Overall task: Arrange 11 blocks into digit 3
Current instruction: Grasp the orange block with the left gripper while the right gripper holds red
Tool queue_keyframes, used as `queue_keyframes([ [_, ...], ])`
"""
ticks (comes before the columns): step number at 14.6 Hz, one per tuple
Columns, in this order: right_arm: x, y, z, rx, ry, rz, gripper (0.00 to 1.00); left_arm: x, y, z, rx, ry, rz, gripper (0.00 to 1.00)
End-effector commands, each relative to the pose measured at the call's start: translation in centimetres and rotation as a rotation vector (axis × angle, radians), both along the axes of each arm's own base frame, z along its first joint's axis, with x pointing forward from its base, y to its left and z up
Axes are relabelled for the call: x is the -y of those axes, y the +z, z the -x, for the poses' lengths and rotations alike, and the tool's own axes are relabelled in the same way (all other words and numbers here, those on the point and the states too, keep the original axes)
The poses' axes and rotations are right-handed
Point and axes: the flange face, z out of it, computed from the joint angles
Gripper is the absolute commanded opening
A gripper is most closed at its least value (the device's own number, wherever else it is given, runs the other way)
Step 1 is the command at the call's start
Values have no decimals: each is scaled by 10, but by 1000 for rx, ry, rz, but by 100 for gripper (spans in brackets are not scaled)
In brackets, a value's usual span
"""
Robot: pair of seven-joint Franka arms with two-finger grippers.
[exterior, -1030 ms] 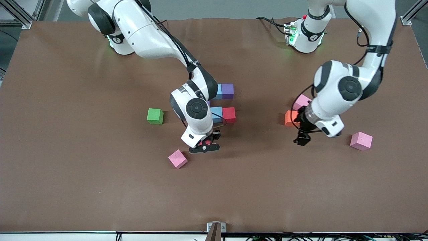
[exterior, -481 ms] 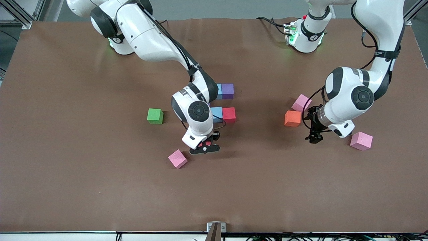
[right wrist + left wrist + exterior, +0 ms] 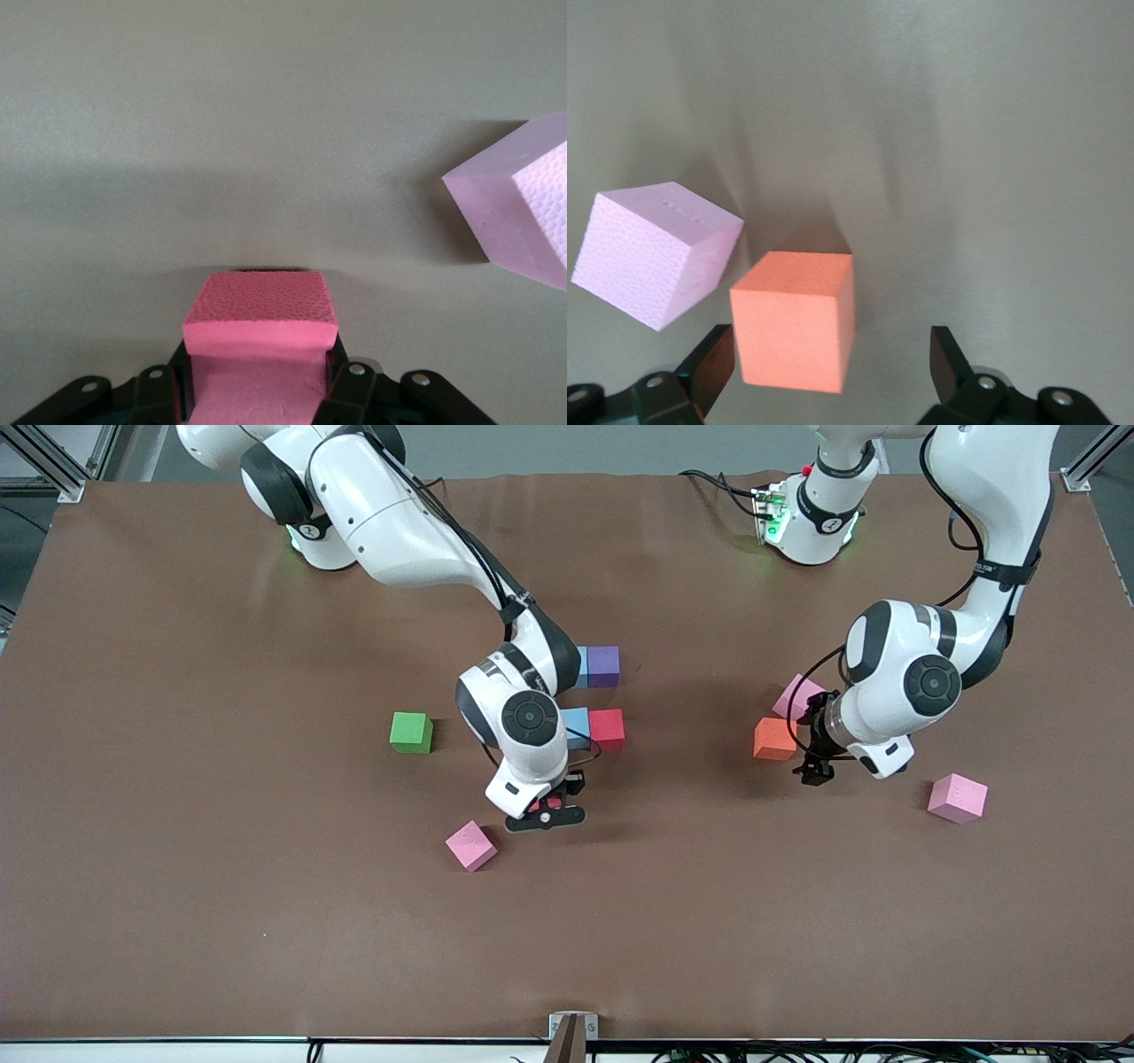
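Progress: early, I'd judge. Only four blocks sit together near the table's middle: a light blue cube (image 3: pixel 580 667) touching a purple cube (image 3: pixel 603 666), and nearer the front camera a blue cube (image 3: pixel 575 727) touching a red cube (image 3: pixel 608 728). Others may hide under the right arm; I cannot tell. No digit 3 reads yet.

Still loose: an orange cube (image 3: pixel 774 739) with a pale pink cube (image 3: pixel 797 695) just at its 1 o'clock, both toward the left arm's end; another pale pink cube (image 3: pixel 958 797) well apart at the orange one's 4 o'clock; a third pale pink cube (image 3: pixel 470 845) at about 7 o'clock from the built group.

Also for the figure: a green cube (image 3: pixel 411 732) at 9 o'clock from the group.

Right gripper (image 3: pixel 545 811): clamped on a hot pink cube (image 3: pixel 261 312), low over the table at 6 o'clock from the blue cube, beside the loose pale pink one.

Left gripper (image 3: pixel 813 769): fingers spread wide, nothing held, hanging just at 4 o'clock of the orange cube; in its wrist view the orange cube (image 3: pixel 795 331) lies between the fingers (image 3: pixel 950 359).

Change from a second ago: the left gripper has come down and shifted a little, staying close to the orange cube. The right gripper has barely shifted, its grip unchanged.

Left to do: most of the placing, by my reckoning.
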Motion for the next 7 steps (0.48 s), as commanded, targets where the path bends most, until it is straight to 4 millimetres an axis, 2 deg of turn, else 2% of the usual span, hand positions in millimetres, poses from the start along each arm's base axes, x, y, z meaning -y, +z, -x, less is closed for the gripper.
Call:
queue_keyframes([
  [1,-5,-3,1,0,20,10,0,1,1,12,-10,-37,-15,97],
  [7,-7,-5,7,-27,27,28,0,6,-17,15,-34,-45,-11,97],
])
